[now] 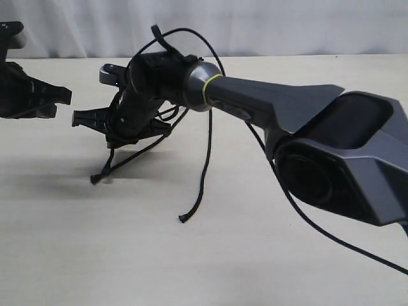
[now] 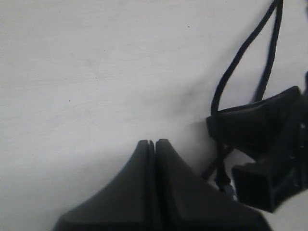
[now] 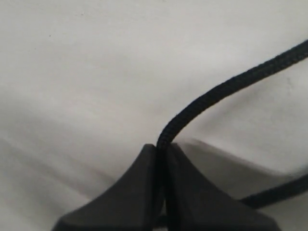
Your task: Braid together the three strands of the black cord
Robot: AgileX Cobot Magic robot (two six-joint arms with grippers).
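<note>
Your right claw [image 3: 161,146] is clamped on one strand [image 3: 216,91] of the black cord [image 1: 205,159] and holds it lifted over the table [image 1: 191,268]. Your left claw [image 2: 154,143] is pressed together, tip near the right one. Loose ends [image 1: 183,218] hang down to the tabletop. Wide bare surface runs toward the near edge; the far edge sits closer behind the arms.

1. I count two grippers: left gripper [image 1: 67,95], right gripper [image 1: 77,118].
2. Three black strands [image 1: 207,146], as far as I can separate them.
3. Two knobby tips showing: one tip [image 1: 183,218], second tip [image 1: 95,180].
4. One table [image 1: 76,255].
</note>
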